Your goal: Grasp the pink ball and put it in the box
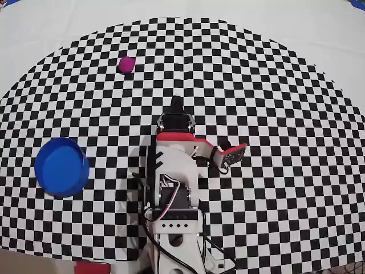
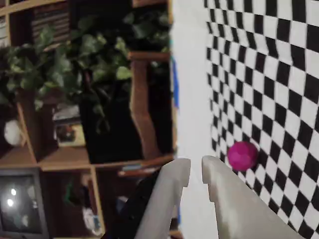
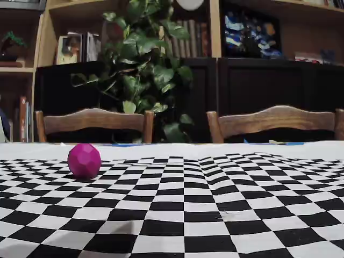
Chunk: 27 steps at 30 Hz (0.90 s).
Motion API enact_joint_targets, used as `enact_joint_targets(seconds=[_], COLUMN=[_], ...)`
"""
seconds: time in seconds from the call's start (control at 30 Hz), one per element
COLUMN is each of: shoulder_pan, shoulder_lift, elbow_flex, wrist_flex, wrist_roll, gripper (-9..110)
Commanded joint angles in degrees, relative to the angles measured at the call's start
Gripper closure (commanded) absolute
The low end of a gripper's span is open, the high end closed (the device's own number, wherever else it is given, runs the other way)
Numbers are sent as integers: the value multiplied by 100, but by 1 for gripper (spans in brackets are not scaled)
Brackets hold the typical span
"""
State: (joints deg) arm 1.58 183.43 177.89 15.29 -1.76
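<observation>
Here the arm (image 1: 171, 188) stands at the near edge of the checkered cloth (image 1: 274, 103) in the overhead view, folded over its base, with the gripper (image 1: 177, 105) pointing toward the far side. In the wrist view the gripper (image 2: 196, 172) shows two pale fingers (image 2: 227, 199) parted by a narrow gap, with nothing between them. The box (image 1: 61, 166) sits on the cloth to the left of the arm in the overhead view, upright, with nothing inside it. The ball (image 1: 126, 64) lies farther out, beyond the gripper and to its left, well apart from both gripper and box. In the wrist view the ball (image 2: 242, 155) rests on the cloth well beyond the fingertips. In the fixed view the ball (image 3: 84, 160) sits alone on the cloth, with chairs (image 3: 94, 124) and a plant (image 3: 145, 64) behind the table.
</observation>
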Motion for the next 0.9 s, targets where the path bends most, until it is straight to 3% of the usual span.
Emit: enact_joint_targets(seconds=[0.0,0.37,0.87], shoulder_pan=[70,123,105], shoulder_lift=[-35,0,-53], elbow_flex=[44,35,44], wrist_flex=[-387,-773,-844], wrist_roll=[-18,-431,-4992], gripper=[101,101,101])
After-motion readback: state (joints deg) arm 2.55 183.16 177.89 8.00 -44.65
